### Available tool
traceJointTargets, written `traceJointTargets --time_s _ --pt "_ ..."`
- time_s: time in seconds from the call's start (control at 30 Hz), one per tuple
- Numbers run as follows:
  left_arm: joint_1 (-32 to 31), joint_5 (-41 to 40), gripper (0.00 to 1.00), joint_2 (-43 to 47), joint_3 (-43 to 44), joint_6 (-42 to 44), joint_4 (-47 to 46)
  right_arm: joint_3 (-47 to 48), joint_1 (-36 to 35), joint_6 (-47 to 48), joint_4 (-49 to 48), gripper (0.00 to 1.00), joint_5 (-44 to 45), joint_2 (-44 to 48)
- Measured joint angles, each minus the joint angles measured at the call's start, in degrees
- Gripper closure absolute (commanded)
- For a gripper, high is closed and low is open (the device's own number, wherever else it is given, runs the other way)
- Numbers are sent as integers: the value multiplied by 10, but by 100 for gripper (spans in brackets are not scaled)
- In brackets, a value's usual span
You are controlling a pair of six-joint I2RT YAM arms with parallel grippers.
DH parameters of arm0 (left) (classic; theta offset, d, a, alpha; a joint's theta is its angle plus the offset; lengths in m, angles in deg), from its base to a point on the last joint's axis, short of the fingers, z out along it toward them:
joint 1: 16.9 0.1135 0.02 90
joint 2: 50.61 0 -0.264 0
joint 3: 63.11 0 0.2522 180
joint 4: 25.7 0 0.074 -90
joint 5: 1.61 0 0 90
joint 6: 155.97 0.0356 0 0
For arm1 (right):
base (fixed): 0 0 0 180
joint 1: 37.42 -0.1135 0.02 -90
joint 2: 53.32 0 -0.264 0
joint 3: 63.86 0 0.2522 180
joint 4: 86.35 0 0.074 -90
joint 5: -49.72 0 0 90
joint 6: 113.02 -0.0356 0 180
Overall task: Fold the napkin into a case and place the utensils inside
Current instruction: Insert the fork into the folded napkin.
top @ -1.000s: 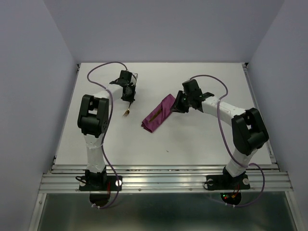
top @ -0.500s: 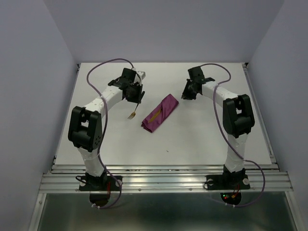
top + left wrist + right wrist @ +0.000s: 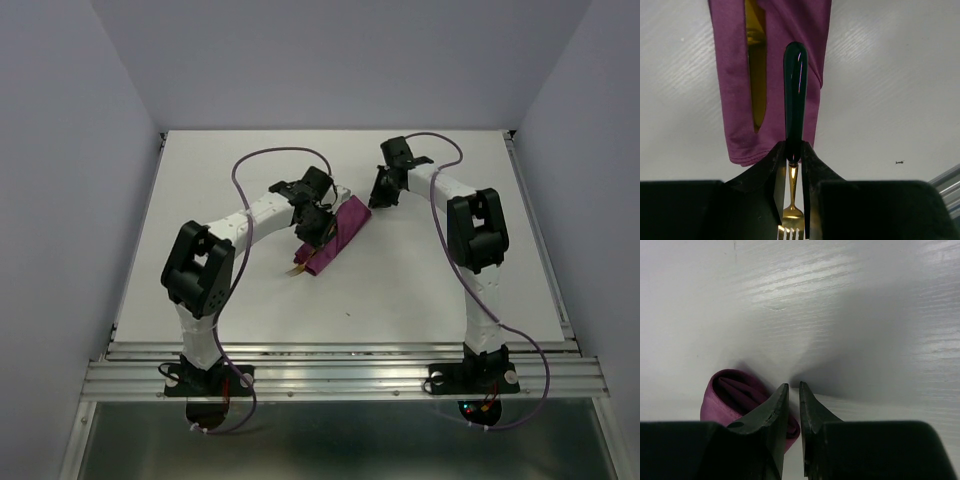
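The left gripper (image 3: 794, 150) is swinging in from the upper left, clamping the fork (image 3: 795, 95) by its neck – handle now over the mid-frame case (image 3: 730, 75), knife (image 3: 756, 75) already inside, so insertion is nearing – while the right gripper (image 3: 794, 387) is waiting barely parted, empty

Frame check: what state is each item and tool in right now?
napkin case, folded strip, lying flat.
knife, tucked inside the case, gold blade showing through the fold.
fork, gripped at its neck, handle over the case, not inside.
left tool, shut on fork.
right tool, slightly open, empty.
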Motion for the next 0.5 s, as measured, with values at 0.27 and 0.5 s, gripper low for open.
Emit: traceJointTargets --time_s 0.27,0.5 --pt "-16 -15 100 -41 20 2 38 -5 0 1 -4 80 -21 0" --pt "-16 -26 100 -51 40 2 45 -15 0 0 -21 80 -34 0"
